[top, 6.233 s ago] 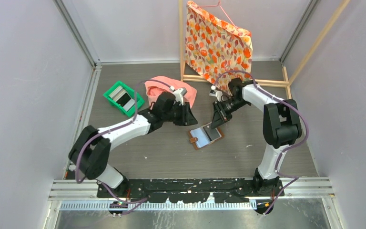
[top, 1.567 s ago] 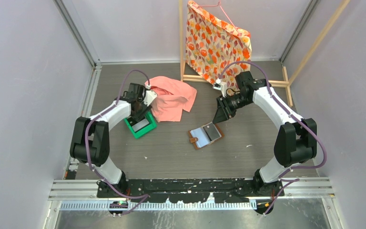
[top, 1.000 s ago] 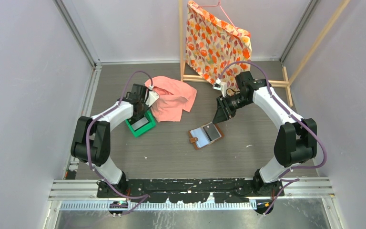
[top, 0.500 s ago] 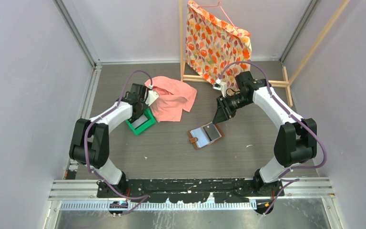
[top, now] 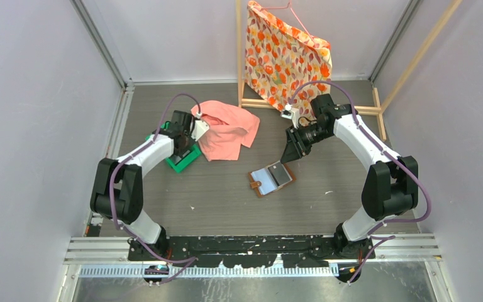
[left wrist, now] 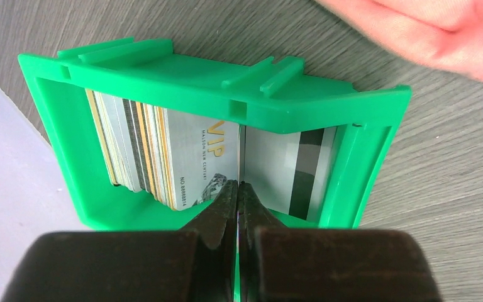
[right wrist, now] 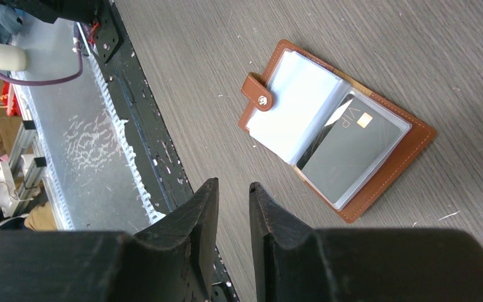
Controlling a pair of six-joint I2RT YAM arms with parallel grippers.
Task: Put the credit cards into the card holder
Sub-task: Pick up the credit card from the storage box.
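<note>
The credit cards (left wrist: 138, 145) stand on edge in a green tray (left wrist: 214, 69). My left gripper (left wrist: 238, 185) is shut on one thin card (left wrist: 242, 154) seen edge-on, between a grey VIP card (left wrist: 204, 157) and a striped card (left wrist: 289, 170). From above, the left gripper (top: 185, 150) sits over the tray (top: 177, 163). The card holder (top: 271, 179) lies open on the table, brown leather (right wrist: 393, 173) with a dark card (right wrist: 346, 154) in a pocket. My right gripper (right wrist: 234, 185) hangs open and empty just behind it (top: 287, 156).
A pink cloth (top: 226, 129) lies right of the green tray, its edge showing in the left wrist view (left wrist: 434, 31). A flowered cloth (top: 286, 56) hangs on a wooden frame (top: 308, 107) at the back. The metal rail (top: 251, 242) runs along the near edge.
My left gripper has shut on a card in the tray. The tray has shifted slightly toward the front right. The right arm has moved up.
</note>
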